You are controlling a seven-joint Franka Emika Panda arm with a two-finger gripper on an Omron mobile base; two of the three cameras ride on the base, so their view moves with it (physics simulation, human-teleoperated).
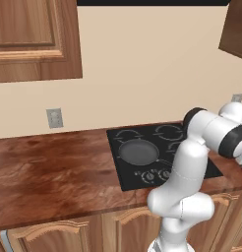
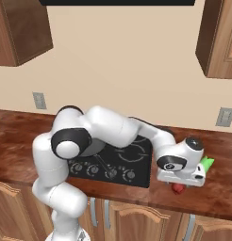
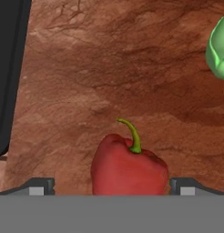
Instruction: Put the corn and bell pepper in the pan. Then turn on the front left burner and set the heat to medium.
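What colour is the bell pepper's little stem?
Green, on the red bell pepper. The hand view shows it best.

One bell pepper [image 3: 128, 166], one corn [image 3: 219, 48], one pan [image 1: 138, 152], four knobs [image 2: 103, 172]

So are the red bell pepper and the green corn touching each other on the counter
Apart. The hand view shows bare brown counter between the bell pepper and the corn.

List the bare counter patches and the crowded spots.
Free: the wide counter left of the stovetop, below the wall outlet. Crowded: right of the stovetop, where the bell pepper sits between the open end effector fingers, corn nearby.
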